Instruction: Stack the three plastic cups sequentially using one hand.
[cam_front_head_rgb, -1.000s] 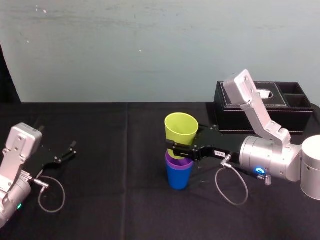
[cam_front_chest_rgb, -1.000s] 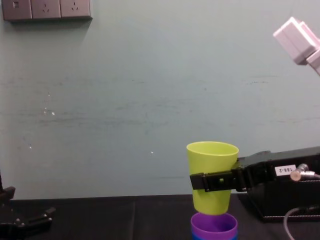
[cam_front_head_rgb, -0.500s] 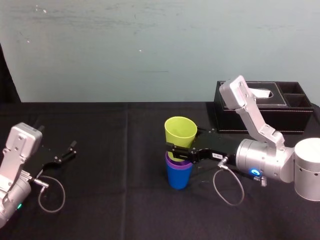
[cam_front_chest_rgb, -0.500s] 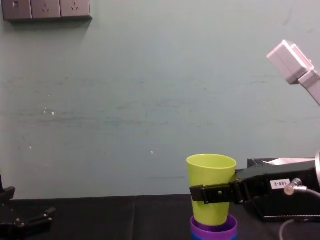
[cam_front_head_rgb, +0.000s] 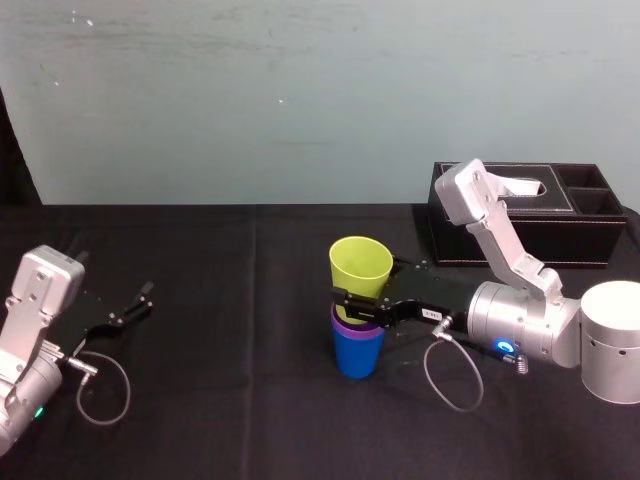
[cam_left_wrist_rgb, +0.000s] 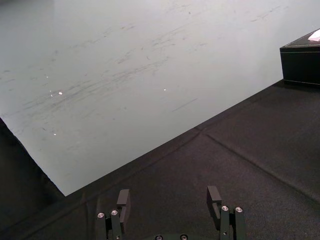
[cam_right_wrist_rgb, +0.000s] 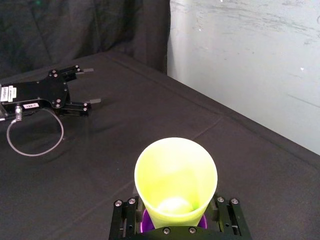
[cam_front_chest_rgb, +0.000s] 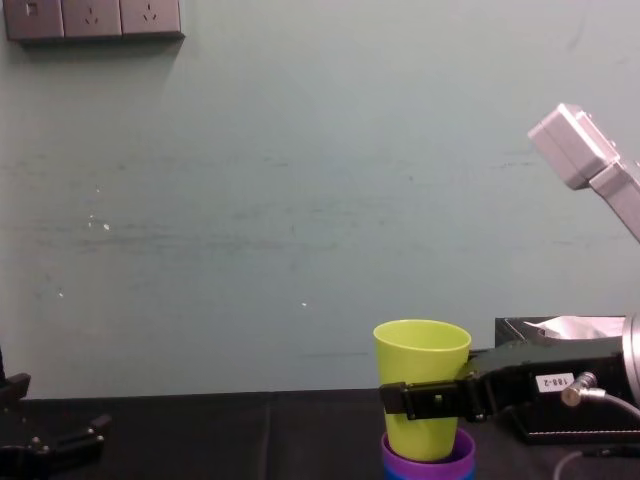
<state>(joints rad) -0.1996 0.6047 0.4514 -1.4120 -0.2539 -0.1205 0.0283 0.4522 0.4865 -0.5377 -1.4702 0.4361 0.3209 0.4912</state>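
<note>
Right gripper clamped on yellow-green cup in purple cup, label perhaps "188-2", left gripper idle, apart

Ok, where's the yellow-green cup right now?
Head view, table centre: the yellow-green cup sits partly inside the purple cup, held by the right gripper.

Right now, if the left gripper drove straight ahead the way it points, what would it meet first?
Probably nothing close: the left gripper, open, faces bare black cloth, then the wall. The tissue box sits off to one side.
</note>
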